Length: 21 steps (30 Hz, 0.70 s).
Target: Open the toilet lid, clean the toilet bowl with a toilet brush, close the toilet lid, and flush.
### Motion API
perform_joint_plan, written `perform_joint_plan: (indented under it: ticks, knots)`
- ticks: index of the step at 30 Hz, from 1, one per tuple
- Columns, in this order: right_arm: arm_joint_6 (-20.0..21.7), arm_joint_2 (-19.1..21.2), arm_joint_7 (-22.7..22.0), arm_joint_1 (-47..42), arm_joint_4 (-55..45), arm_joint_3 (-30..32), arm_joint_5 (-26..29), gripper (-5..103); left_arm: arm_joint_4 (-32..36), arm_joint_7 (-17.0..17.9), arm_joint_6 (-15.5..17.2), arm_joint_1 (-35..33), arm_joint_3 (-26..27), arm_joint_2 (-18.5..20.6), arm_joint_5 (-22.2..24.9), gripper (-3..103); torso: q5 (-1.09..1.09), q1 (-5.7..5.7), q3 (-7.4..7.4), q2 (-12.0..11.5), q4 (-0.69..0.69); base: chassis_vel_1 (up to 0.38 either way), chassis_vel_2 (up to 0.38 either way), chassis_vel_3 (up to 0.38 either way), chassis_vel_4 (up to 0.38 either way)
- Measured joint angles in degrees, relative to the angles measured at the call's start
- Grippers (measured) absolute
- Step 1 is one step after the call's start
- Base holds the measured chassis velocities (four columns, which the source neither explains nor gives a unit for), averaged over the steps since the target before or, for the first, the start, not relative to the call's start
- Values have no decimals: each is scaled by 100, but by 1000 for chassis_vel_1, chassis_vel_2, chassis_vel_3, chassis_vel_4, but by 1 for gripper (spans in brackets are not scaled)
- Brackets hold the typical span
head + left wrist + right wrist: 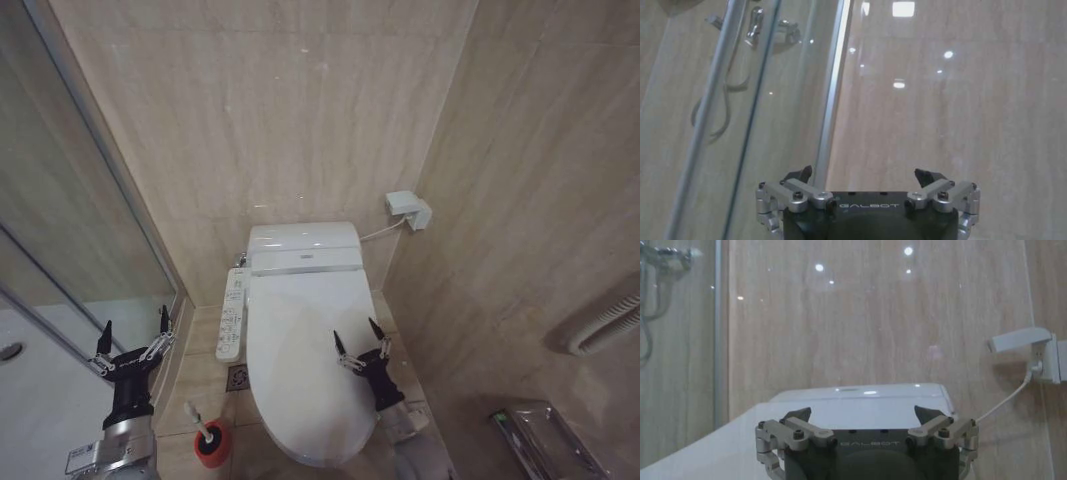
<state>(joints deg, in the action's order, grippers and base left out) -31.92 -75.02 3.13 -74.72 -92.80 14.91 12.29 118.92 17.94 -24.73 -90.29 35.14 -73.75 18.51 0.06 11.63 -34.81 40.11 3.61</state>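
Note:
The toilet lid (300, 350) lies flat and shut, a glossy white oval covering the toilet bowl, which is hidden beneath it. My right gripper (361, 339) hovers open over the lid's right side, fingers pointing toward the tank; the right wrist view shows the same gripper (863, 415) and the lid (727, 450) below. The toilet brush (196, 417) stands tilted in a red holder cup (212, 444) on the floor left of the toilet. Above the shower edge, left of the brush, my left gripper (134, 328) is open and empty; the left wrist view has it (867, 175) facing the wall.
A white control panel (232, 315) runs along the toilet's left side. A glass shower screen (80, 200) and white shower tray (40, 400) lie to the left. A wall socket box (408, 209) sits right of the tank (302, 247). A metal rack (545, 435) stands at lower right.

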Motion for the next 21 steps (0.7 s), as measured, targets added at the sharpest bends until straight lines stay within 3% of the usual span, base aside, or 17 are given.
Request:
perform_joint_plan:
  ticks: [6,14,17,21]
  knots:
    - [7,-173,-31,135,67,250,97,100,-229,-53,-16,133,-19,22,-15,100,-3,1,0,0,5,0,0,0,0]
    - [96,-248,-253,-135,-1210,817,225,100,-397,-150,-26,272,-131,143,-30,100,-3,0,0,0,7,0,0,0,0]
    - [669,-100,-636,-417,-2361,1015,446,100,-489,-196,76,414,-143,363,7,100,-4,0,0,0,7,0,0,0,0]
    - [1123,183,-723,-620,-3109,1272,520,100,-630,-377,228,618,-139,629,180,100,-4,0,1,0,7,0,0,0,0]
